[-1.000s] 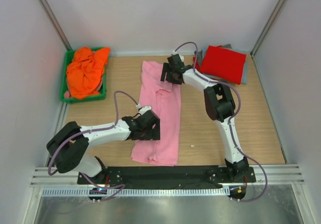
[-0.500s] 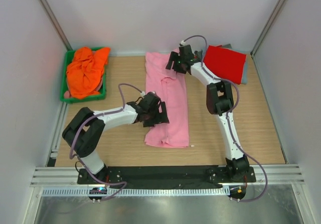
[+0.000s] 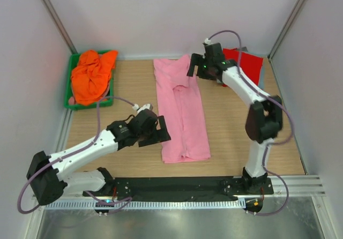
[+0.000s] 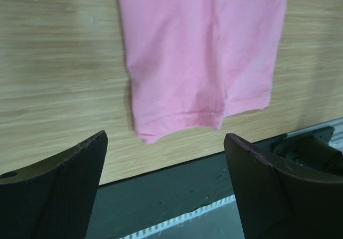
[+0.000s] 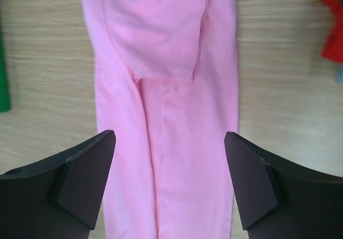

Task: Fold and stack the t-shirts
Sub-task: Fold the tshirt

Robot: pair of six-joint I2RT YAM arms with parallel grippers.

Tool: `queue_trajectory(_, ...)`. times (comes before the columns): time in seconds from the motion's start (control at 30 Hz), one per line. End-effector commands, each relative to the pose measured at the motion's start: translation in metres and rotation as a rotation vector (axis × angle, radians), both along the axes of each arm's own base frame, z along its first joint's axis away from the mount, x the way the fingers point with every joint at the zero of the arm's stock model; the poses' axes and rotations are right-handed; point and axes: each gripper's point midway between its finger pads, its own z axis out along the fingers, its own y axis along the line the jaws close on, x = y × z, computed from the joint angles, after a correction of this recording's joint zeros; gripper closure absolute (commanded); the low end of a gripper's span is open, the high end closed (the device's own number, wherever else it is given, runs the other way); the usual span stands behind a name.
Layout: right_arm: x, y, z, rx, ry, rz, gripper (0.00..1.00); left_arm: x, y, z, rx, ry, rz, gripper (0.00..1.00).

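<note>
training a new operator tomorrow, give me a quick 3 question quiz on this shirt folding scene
1. True or false: the orange shirt lies in the green bin.
2. Pick one. The pink shirt is: A) crumpled in a heap, B) folded into a long strip, flat on the table, C) inside the green bin.
3. Short answer: what does the left hand hold?

Key: 1 true. 2 B. 3 nothing; its fingers are spread open above the near end of the pink shirt.
</note>
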Motion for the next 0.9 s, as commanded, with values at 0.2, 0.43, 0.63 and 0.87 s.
queue_trajectory(0.2,-0.208,-0.074,-0.035,0.084,0.139,-0.171,0.14,-0.028,0.017,-0.054,-0.038,0.063,0.042,0.14)
queue_trajectory(0.43,-0.293,-0.071,-0.09,0.221,0.317,-0.155,0.22,-0.033,0.003,-0.076,-0.031,0.067,0.065,0.18)
queue_trajectory(0.63,-0.324,-0.078,-0.117,0.229,0.374,-0.186,0.28,-0.04,0.003,-0.091,-0.035,0.098,0.097,0.25)
queue_trajectory(0.87,-0.346,-0.068,-0.142,0.229,0.454,-0.141,0.35,-0.049,-0.004,-0.104,-0.018,0.123,0.09,0.29)
